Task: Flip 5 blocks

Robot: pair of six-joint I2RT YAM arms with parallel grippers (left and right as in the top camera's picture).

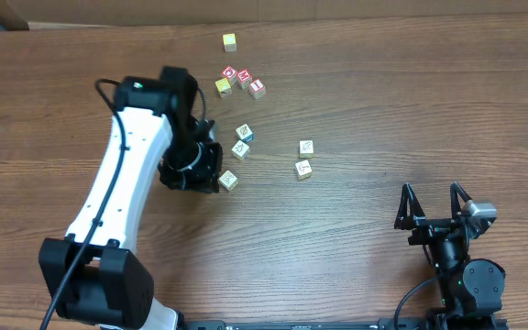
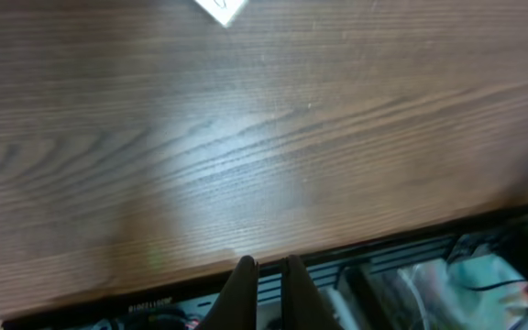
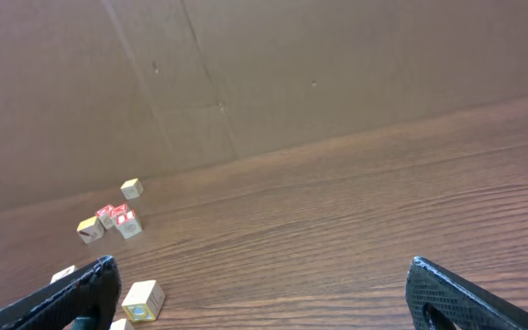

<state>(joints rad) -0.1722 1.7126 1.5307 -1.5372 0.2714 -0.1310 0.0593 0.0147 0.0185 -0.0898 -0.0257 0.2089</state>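
Broad bare table point(image 1: 383, 101) between the right-hand pair of blocks point(image 1: 306, 147) and the right gripper point(image 1: 433, 191), jaws spread wide near the front edge. Crowded on the left: left arm point(image 1: 122, 174) slanting over the wood, wrist just beside the nearest block point(image 1: 228, 180). Narrow gaps among the red-faced cubes point(image 1: 244, 79) and yellow cube point(image 1: 223, 86) behind. Cardboard wall point(image 3: 291, 73) closing off the far side.

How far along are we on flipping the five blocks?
Done: cannot tell; the five pale blocks sit loose on the table, none visibly marked as turned. In hand: nothing; the left tool is shut and empty near the closest block, the right tool open and parked apart. Left: possibly all five flips.
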